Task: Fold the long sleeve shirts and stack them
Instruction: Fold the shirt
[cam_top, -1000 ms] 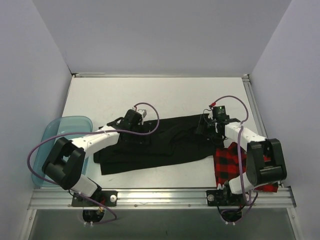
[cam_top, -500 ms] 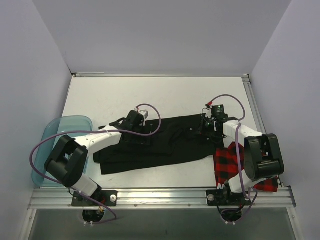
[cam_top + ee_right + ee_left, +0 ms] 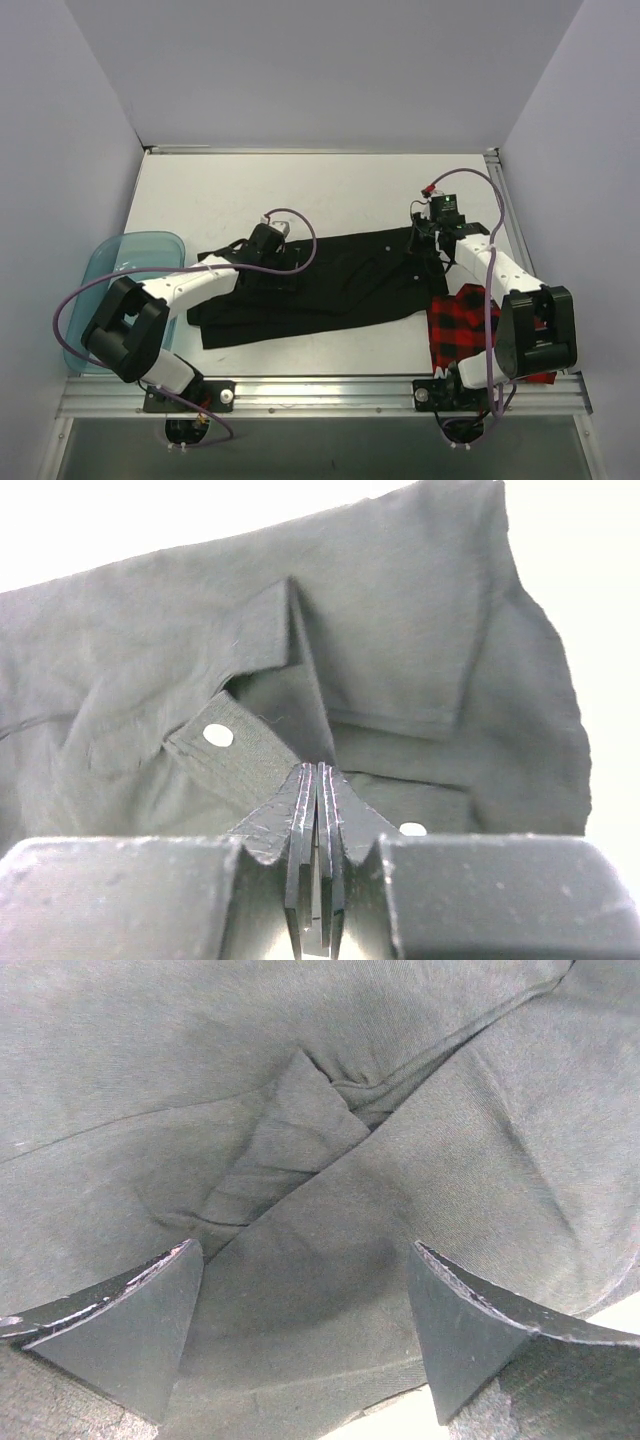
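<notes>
The right fingers point(image 3: 300, 810) were pressed flat together with no gap between them, their tips down on the button strip of the black shirt point(image 3: 400, 630); whether any cloth was caught between them could not be told. A small white button point(image 3: 217, 735) sat just to the left of the tips and a second button point(image 3: 412, 829) just to the right. The left fingers point(image 3: 140, 1310) stood wide apart and held nothing, poised close over a creased fold of the same dark cloth. Seen from above, the black shirt lay spread lengthwise across the middle of the white table point(image 3: 330, 190), rumpled, with the left arm over its far left part and the right arm at its far right end. The red-and-black check shirt point(image 3: 460, 320) lay bunched at the near right corner, just beside the black shirt's right end and partly under the right arm. A translucent teal tub point(image 3: 120, 260) sat at the table's left edge, beside the left arm.
</notes>
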`<state>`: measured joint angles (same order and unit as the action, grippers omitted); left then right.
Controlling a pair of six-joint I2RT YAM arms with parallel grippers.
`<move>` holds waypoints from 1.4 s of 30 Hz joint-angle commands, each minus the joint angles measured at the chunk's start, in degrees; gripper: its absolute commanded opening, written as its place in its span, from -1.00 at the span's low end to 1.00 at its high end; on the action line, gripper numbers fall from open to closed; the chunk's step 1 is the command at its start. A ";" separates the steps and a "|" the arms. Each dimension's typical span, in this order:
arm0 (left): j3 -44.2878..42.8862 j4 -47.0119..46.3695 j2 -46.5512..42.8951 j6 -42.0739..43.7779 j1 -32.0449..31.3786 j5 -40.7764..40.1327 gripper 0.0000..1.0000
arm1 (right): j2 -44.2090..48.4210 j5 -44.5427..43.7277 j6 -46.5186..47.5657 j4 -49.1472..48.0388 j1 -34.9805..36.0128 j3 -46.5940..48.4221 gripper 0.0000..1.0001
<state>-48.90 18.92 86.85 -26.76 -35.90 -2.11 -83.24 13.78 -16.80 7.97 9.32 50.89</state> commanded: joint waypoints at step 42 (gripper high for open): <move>14.36 -2.48 -14.34 -14.98 13.05 -9.14 0.95 | -17.22 -8.95 -21.61 -2.34 6.23 10.19 0.02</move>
<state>-35.24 20.29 73.60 -39.68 -23.35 -10.33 -100.18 6.66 -34.94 7.51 15.38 61.69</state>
